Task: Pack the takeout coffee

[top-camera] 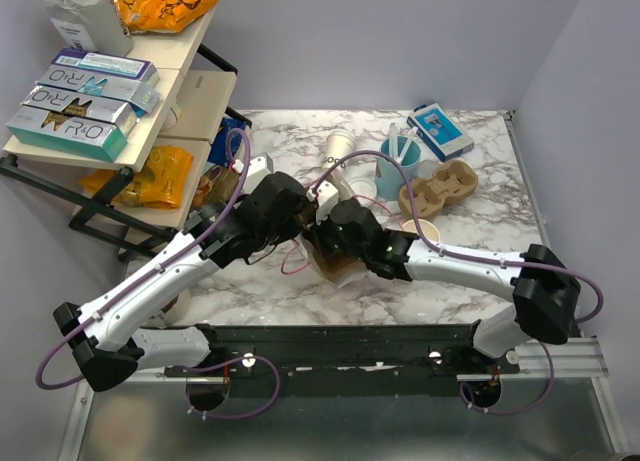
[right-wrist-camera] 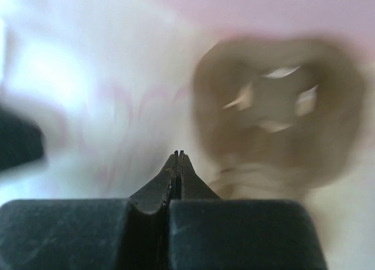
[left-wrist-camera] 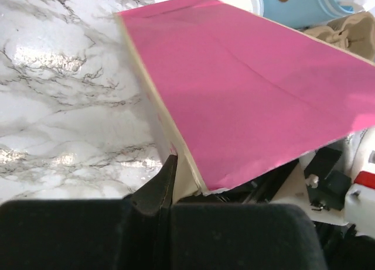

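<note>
The bag-preparing step is judged to be in hand. A flat pink paper bag with a cream edge (left-wrist-camera: 252, 106) is seen rising from the left gripper (left-wrist-camera: 170, 163), whose fingers are pressed together, apparently on the bag's near edge. The right gripper (right-wrist-camera: 177, 155) is also squeezed shut, and nothing can be made out between its tips. Only a blurred brown shape and some pink are seen ahead of it, and neither can be identified. Both grippers are met over the middle of the white marble table (top-camera: 480, 216). The takeout coffee, a small white lidded paper cup with dark lettering (top-camera: 340, 147), is seen on the table just behind them, apart from both grippers and not yet packed. For the next move, it is judged that the bag's mouth must be spread and held steady by one gripper, so that the other can be released and sent to the cup.
</note>
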{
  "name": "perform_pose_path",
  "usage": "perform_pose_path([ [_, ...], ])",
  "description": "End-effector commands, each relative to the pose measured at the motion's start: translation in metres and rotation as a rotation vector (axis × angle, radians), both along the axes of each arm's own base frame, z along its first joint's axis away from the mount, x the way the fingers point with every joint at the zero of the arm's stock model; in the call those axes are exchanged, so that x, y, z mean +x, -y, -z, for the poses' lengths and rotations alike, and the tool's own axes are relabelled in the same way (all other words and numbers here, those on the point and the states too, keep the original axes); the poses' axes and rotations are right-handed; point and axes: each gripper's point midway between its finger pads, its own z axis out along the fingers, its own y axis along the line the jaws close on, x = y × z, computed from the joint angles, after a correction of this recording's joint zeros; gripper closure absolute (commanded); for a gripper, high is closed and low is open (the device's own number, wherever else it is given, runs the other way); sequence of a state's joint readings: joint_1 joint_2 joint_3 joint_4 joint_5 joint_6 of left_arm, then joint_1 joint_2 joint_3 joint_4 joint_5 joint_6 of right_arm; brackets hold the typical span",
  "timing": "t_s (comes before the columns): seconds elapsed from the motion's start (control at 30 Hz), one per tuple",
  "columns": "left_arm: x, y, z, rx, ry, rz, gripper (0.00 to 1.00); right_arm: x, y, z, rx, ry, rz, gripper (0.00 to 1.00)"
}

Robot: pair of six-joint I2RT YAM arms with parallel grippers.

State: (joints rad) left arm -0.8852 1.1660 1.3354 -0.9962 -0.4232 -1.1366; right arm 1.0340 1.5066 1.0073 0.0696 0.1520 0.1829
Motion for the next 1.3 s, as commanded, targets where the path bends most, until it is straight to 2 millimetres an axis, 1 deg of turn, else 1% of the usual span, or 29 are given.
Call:
perform_pose_path([
  [0.0, -0.003, 0.011, -0.004, -0.036, -0.012, 0.047, 1.0, 0.028, -0.017, -0.007, 0.063, 0.139, 0.04, 0.99],
  [0.1, -0.005, 0.014, -0.003, -0.036, -0.017, 0.062, 1.0, 0.044, -0.013, -0.003, 0.066, 0.173, 0.126, 0.99],
  [0.13, -0.005, 0.015, -0.004, -0.042, -0.015, 0.068, 1.0, 0.049, -0.011, 0.009, 0.038, 0.178, 0.151, 0.99],
  [0.17, -0.005, 0.016, -0.004, -0.046, -0.016, 0.074, 1.0, 0.052, -0.013, 0.01, 0.045, 0.19, 0.159, 0.99],
  [0.23, -0.007, 0.019, -0.005, -0.059, -0.016, 0.093, 1.0, 0.055, -0.015, 0.019, 0.037, 0.187, 0.17, 0.99],
  [0.27, -0.007, 0.02, -0.007, -0.061, -0.013, 0.096, 1.0, 0.058, -0.016, 0.032, 0.019, 0.171, 0.18, 0.99],
  [0.33, -0.007, 0.019, -0.007, -0.06, -0.011, 0.096, 1.0, 0.059, -0.018, 0.044, 0.005, 0.145, 0.19, 0.99],
  [0.4, -0.007, 0.018, -0.009, -0.061, -0.005, 0.094, 1.0, 0.055, -0.018, 0.066, -0.015, 0.081, 0.199, 0.99],
  [0.5, -0.008, 0.015, -0.008, -0.051, -0.002, 0.093, 1.0, 0.043, -0.02, 0.09, -0.034, -0.006, 0.173, 0.99],
  [0.53, -0.008, 0.014, -0.007, -0.049, -0.005, 0.089, 1.0, 0.037, -0.024, 0.092, -0.034, -0.033, 0.138, 0.99],
  [0.57, -0.007, 0.013, -0.007, -0.045, -0.002, 0.084, 1.0, 0.031, -0.021, 0.098, -0.053, -0.059, 0.127, 0.99],
  [0.6, -0.008, 0.011, -0.005, -0.04, -0.007, 0.08, 1.0, 0.027, -0.021, 0.098, -0.051, -0.068, 0.106, 0.96],
  [0.63, -0.008, 0.01, -0.003, -0.034, -0.01, 0.076, 1.0, 0.022, -0.024, 0.085, -0.024, -0.065, 0.073, 0.95],
  [0.67, -0.007, 0.007, -0.004, -0.027, -0.002, 0.062, 1.0, 0.019, -0.02, 0.08, -0.031, -0.067, 0.065, 0.94],
  [0.7, -0.007, 0.005, -0.003, -0.02, -0.003, 0.057, 1.0, 0.018, -0.019, 0.069, -0.027, -0.052, 0.055, 0.92],
  [0.73, -0.006, 0.003, -0.003, -0.014, -0.001, 0.051, 1.0, 0.019, -0.016, 0.043, -0.002, -0.017, 0.06, 0.9],
  [0.77, -0.006, 0.002, -0.004, -0.011, 0.005, 0.05, 1.0, 0.016, -0.012, 0.028, -0.005, -0.009, 0.053, 0.87],
  [0.83, -0.003, -0.001, -0.003, -0.002, 0.026, 0.043, 1.0, 0.013, -0.007, 0.0, 0.019, 0.03, 0.035, 0.76],
  [0.87, -0.003, -0.001, -0.005, -0.002, 0.042, 0.051, 1.0, 0.009, -0.001, -0.029, 0.058, 0.053, 0.026, 0.69],
  [0.9, 0.0, 0.001, -0.009, -0.015, 0.068, 0.057, 1.0, 0.007, 0.001, -0.044, 0.076, 0.068, 0.02, 0.55],
  [0.93, 0.001, 0.001, -0.006, 0.003, 0.082, 0.076, 1.0, 0.003, 0.004, -0.058, 0.097, 0.074, 0.011, 0.5],
  [0.97, 0.001, 0.0, -0.01, 0.0, 0.104, 0.085, 1.0, -0.002, 0.011, -0.073, 0.113, 0.083, 0.009, 0.46],
  [1.0, 0.003, 0.0, -0.011, -0.008, 0.118, 0.079, 1.0, -0.005, 0.014, -0.085, 0.132, 0.092, 0.007, 0.39],
  [1.07, 0.006, -0.004, -0.011, 0.009, 0.14, 0.075, 1.0, -0.008, 0.021, -0.099, 0.159, 0.111, 0.011, 0.35],
  [1.1, 0.007, -0.003, -0.012, 0.011, 0.148, 0.079, 1.0, -0.011, 0.027, -0.113, 0.188, 0.13, 0.011, 0.32],
  [1.13, 0.006, -0.001, -0.01, 0.014, 0.151, 0.099, 1.0, -0.014, 0.029, -0.116, 0.197, 0.133, 0.005, 0.31],
  [1.2, 0.007, 0.001, -0.013, 0.005, 0.172, 0.118, 1.0, -0.019, 0.035, -0.137, 0.252, 0.17, -0.01, 0.29],
  [1.23, 0.005, 0.004, -0.006, 0.008, 0.172, 0.142, 1.0, -0.026, 0.034, -0.143, 0.276, 0.18, -0.045, 0.29],
  [1.27, 0.001, 0.005, -0.01, -0.018, 0.185, 0.17, 1.0, -0.029, 0.034, -0.147, 0.298, 0.208, -0.07, 0.29],
])
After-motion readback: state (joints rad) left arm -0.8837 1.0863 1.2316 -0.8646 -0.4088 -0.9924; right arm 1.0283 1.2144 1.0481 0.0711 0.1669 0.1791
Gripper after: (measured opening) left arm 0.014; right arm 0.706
